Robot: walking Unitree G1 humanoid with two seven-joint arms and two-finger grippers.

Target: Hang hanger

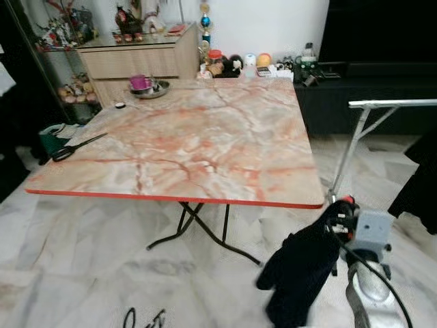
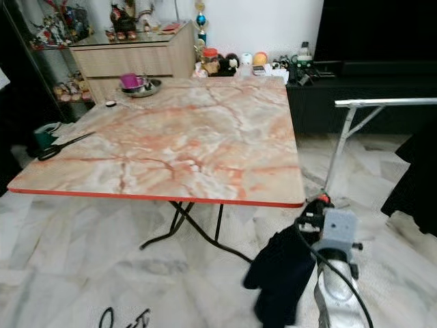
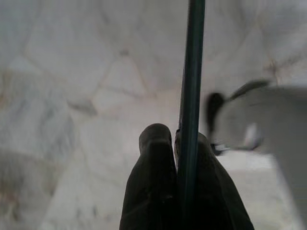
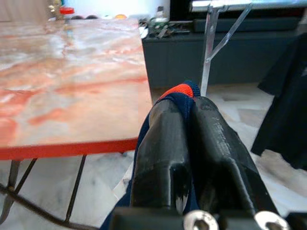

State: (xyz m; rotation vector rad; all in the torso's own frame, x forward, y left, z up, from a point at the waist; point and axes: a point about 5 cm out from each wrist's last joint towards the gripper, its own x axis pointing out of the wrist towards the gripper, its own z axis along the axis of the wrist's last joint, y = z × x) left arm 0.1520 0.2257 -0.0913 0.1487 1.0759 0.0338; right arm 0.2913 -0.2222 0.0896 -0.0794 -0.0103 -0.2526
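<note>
A marble-patterned table (image 1: 205, 137) stands on pale floor tiles (image 1: 82, 273). Beyond its corner, the right gripper (image 4: 184, 103) clenches a dark garment (image 1: 300, 273); the left gripper (image 3: 176, 143) pinches a green hanger (image 3: 192, 72).

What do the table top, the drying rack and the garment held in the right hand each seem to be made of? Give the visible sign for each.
Table top: probably laminate printed as marble, with pink veins, a glossy sheen and a red edge strip.
Drying rack: likely bare metal tubing, silvery and thin.
Garment: soft dark fabric, limp and folded, with knitted red trim pinched in the right hand.
</note>
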